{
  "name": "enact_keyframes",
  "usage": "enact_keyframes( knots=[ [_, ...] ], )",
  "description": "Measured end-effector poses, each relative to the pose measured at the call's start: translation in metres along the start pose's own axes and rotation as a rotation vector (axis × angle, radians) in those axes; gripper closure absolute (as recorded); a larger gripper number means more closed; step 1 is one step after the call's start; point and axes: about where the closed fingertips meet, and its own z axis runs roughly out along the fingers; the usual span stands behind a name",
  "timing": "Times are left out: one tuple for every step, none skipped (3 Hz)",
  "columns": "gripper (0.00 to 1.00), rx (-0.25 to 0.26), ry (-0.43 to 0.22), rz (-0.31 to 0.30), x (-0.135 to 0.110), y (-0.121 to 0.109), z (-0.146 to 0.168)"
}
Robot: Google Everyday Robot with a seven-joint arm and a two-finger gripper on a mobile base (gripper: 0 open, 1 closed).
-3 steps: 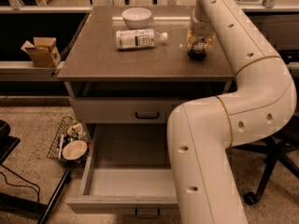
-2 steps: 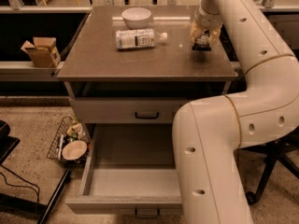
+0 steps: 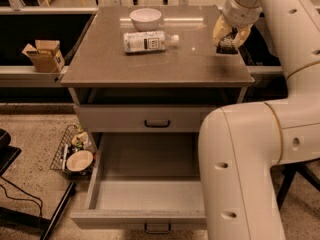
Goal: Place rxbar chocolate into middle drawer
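Note:
My gripper (image 3: 228, 43) is at the right edge of the tabletop (image 3: 150, 64), pointing down, a little above the surface. It is shut on a small dark flat bar, the rxbar chocolate (image 3: 228, 47), which shows between the pale fingers (image 3: 218, 34). The middle drawer (image 3: 145, 196) stands pulled out below, with a plain grey inside and a dark loop handle (image 3: 157, 228) on its front. My white arm covers the drawer's right part.
A clear bottle with a white label (image 3: 147, 41) lies on its side on the tabletop, with a white bowl (image 3: 145, 18) behind it. A closed drawer (image 3: 157, 119) sits above the open one. A cardboard box (image 3: 44, 55) is at the left, and a wire basket (image 3: 72, 151) on the floor.
The gripper has risen off the tabletop and moved right toward the table's edge with the dark bar in it. The bottle and bowl have stayed put.

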Motion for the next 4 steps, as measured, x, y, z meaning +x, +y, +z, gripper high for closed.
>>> enact_keyframes(
  knots=[
    [1.00, -0.029, 0.077, 0.012, 0.027, -0.017, -0.003],
    [1.00, -0.021, 0.158, 0.034, 0.056, -0.034, 0.000],
    [1.00, -0.042, 0.221, 0.046, 0.091, -0.045, -0.003],
    [1.00, -0.135, 0.182, 0.004, 0.118, -0.047, -0.027]
  ],
)
